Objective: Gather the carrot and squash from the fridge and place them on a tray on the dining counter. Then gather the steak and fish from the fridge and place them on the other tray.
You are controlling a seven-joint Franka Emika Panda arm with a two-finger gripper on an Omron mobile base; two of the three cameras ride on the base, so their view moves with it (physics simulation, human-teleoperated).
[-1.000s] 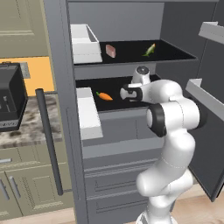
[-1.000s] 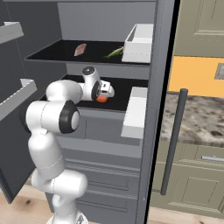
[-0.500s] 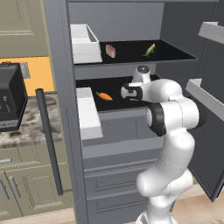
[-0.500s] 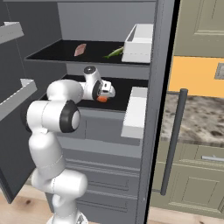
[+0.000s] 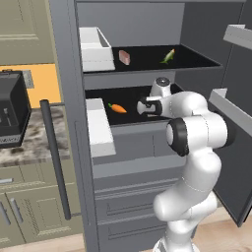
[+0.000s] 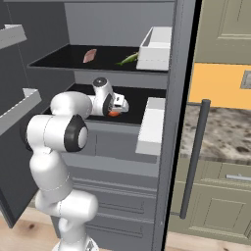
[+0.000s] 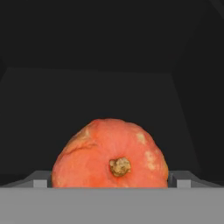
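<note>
The orange carrot [image 5: 118, 108] lies on the fridge's lower black shelf [image 5: 130, 96]. My gripper [image 5: 143, 106] reaches into that shelf just right of it, low and level. In the right base view the gripper [image 6: 122, 104] is right over the squash [image 6: 113, 113]. From the hand, the squash [image 7: 110, 155] is seen end-on with a brown nub, sitting between the two fingertips [image 7: 41, 181] of my open gripper [image 7: 111, 183], which stand apart on either side. On the upper shelf lie a pink steak [image 5: 124, 57] and a green-yellow fish [image 5: 168, 55].
A white drawer bin [image 5: 96, 48] sits at the upper shelf's left, another white bin [image 5: 100, 129] juts out at the lower shelf's left. The fridge door with its shelves [image 5: 231, 110] stands open at right. A counter with a dark appliance [image 5: 12, 115] is at left.
The hand has crept slightly closer to the squash. The jaws stay wide, and nothing else has moved.
</note>
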